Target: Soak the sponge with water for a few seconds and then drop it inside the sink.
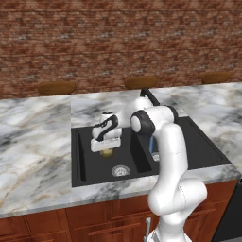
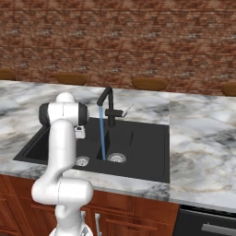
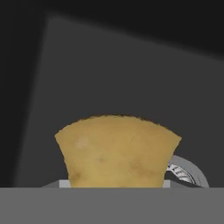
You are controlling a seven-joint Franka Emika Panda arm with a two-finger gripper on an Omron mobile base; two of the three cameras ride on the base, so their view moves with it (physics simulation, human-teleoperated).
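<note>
My gripper [image 1: 108, 149] points down over the left basin of the black sink [image 1: 82, 160] and is shut on the small yellow sponge [image 1: 108, 152], which hangs a little above the basin floor. In the hand view the sponge [image 3: 117, 151] sits between the fingers, with a silver drain [image 3: 187, 173] just behind it. The water [image 2: 102, 133] runs as a thin blue stream from the black faucet [image 2: 108, 103] down to a drain [image 2: 116, 157]. It falls to the right of the sponge and does not touch it.
Marble counter [image 1: 33, 142] surrounds the sink, with a brick wall behind. Wooden stools [image 1: 56, 88] stand beyond the counter's far edge. The left basin's drain [image 1: 120, 170] lies in front of the sponge. My own arm [image 1: 168, 156] rises over the sink's right half.
</note>
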